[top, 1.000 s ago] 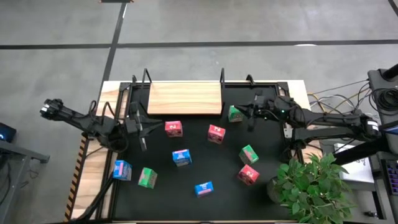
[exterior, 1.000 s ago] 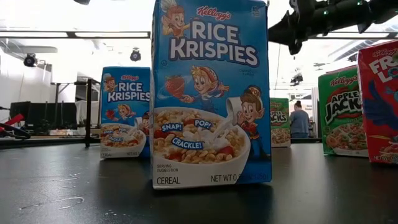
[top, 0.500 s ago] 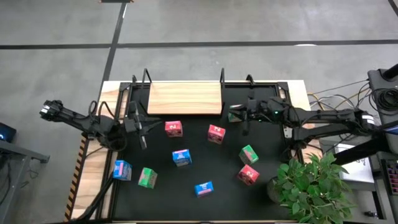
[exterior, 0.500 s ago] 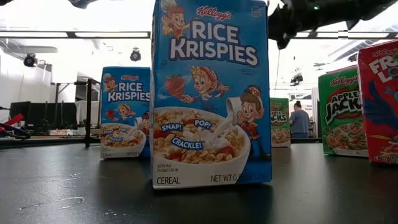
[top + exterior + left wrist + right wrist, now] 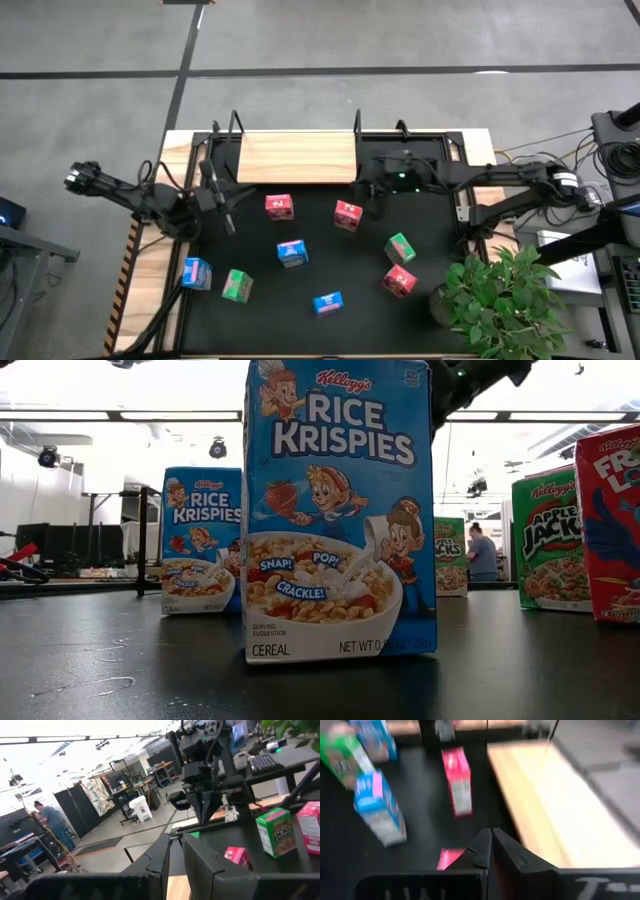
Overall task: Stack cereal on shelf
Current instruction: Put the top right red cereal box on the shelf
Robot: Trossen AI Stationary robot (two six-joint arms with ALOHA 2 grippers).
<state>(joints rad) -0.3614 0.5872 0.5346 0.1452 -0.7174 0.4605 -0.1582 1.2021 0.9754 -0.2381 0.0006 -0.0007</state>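
Right end effector (image 5: pixel 374 190) hovers just beside the shelf (image 5: pixel 297 158), not gripping cereal.

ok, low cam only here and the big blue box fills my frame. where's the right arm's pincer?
Observer: In the high view, the right pincer is just off the right end of the shelf, close to a pink box.
Operator: anything on the shelf?
Observer: No. From above its top is bare wood, with no box on it.
Operator: and the left arm?
Observer: The left pincer is by the shelf's left front corner, beside another pink box.
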